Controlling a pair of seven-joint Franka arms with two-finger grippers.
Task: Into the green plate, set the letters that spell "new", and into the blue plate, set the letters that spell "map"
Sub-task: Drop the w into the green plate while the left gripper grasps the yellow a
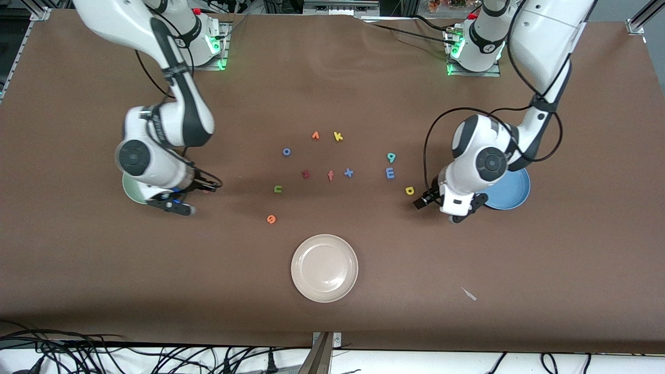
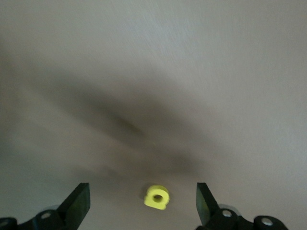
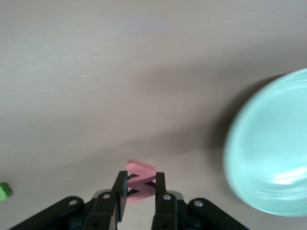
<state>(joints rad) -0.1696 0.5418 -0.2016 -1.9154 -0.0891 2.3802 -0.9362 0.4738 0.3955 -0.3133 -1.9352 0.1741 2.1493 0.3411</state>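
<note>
Cream plate point(image 1: 324, 268) near table edge; right gripper point(image 3: 139, 188) clamps w point(image 3: 140, 178)

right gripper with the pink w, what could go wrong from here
The right gripper pinches the pink w across its body, but it might twist or slip out before reaching the green plate. The open left gripper straddles the yellow a, which sits off-centre, so closing could nudge it aside.

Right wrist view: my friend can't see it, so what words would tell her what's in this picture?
The right claw is shut on a pink foam w, holding it up over the brown table. Beside it is the pale green plate, with nothing visible in the part shown, and a bit of the green n peeks in at the edge.
</note>
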